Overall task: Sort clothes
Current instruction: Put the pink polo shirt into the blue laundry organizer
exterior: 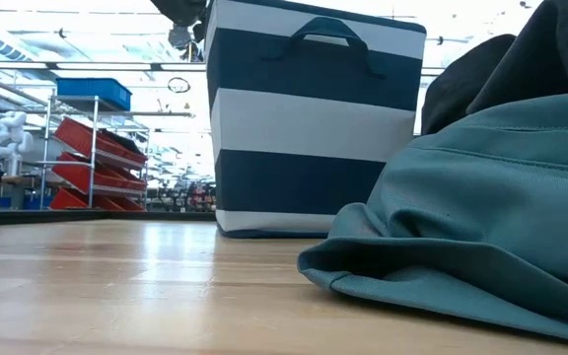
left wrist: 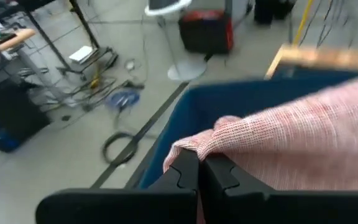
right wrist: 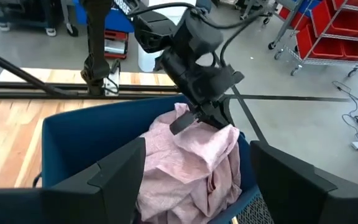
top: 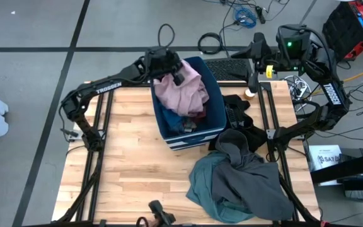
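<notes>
Table (top: 125, 157): L claw (left wrist: 199, 168) clamped on pink garment (top: 180, 90), R claw (right wrist: 197, 168) apart, bin (top: 218, 104) contents half-hidden.

Navy, pink and grey-green on pale wood

The bin (top: 216, 101) is navy inside and navy-and-white striped outside; the garment (top: 180, 91) in it is dusty pink with a fine woven check. At lower right of the high view lie a grey-green garment (top: 210, 183) and a dark grey one (top: 257, 173); a black one (top: 238, 108) sits above them. The worktop (top: 125, 157) is light blond wood.

"TROSSEN" — on the left arm (top: 109, 86)
</notes>
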